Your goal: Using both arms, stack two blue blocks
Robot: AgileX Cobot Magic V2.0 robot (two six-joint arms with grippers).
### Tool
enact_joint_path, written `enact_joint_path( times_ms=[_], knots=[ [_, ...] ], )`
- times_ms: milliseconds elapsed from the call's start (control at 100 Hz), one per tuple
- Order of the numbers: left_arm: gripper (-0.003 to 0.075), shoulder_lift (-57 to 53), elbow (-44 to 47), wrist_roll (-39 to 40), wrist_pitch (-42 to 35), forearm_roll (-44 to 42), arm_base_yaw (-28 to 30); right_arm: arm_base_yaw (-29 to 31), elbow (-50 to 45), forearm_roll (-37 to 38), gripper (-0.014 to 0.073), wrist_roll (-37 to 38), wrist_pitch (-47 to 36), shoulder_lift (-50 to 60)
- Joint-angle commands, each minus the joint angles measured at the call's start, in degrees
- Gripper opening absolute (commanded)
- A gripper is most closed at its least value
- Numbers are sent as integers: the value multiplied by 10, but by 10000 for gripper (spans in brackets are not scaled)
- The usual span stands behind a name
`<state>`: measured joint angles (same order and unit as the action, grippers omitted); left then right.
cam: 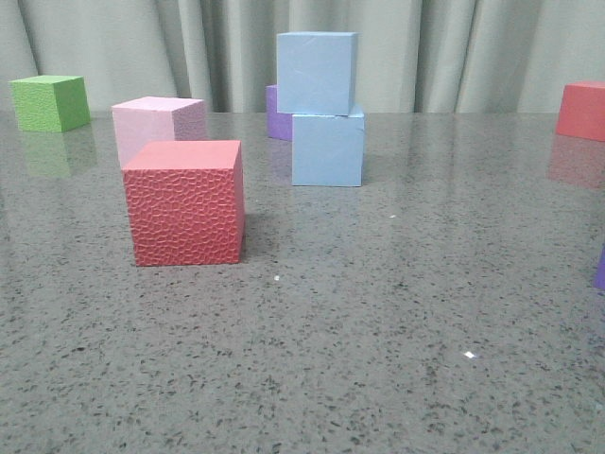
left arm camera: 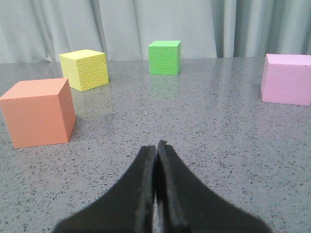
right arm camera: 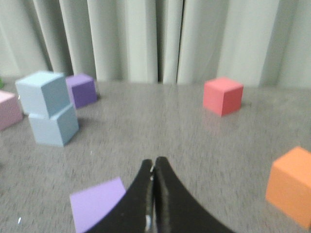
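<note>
Two pale blue blocks stand stacked at the table's middle back. The upper blue block (cam: 317, 73) rests on the lower blue block (cam: 327, 149), shifted a little left and turned. The stack also shows in the right wrist view, upper block (right arm camera: 42, 93) on lower block (right arm camera: 53, 126), far from my right gripper (right arm camera: 154, 162), which is shut and empty. My left gripper (left arm camera: 156, 148) is shut and empty above bare table; no blue block shows in its view. Neither gripper shows in the front view.
A red cube (cam: 185, 201) stands front left, with a pink cube (cam: 158, 126) behind it, a green cube (cam: 50, 102) far left, a dark purple cube (cam: 278, 113) behind the stack, and a red cube (cam: 582, 110) far right. A lilac cube (right arm camera: 95, 204) lies beside the right fingers.
</note>
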<state>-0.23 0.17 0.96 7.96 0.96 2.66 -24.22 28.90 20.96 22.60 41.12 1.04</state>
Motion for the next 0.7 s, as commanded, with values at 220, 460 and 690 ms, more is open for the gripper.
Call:
enact_joint_path(
  times_ms=[220,460,690],
  knots=[
    [-19,-21,15,5,-46,1,-1,183,-143,-173,-69,-126,-340,2],
    [-19,-21,15,5,-46,1,-1,272,-250,-184,-69,-135,-393,2],
    [-19,-20,15,5,-46,1,-1,274,-305,-184,-69,-146,-430,3]
  ],
)
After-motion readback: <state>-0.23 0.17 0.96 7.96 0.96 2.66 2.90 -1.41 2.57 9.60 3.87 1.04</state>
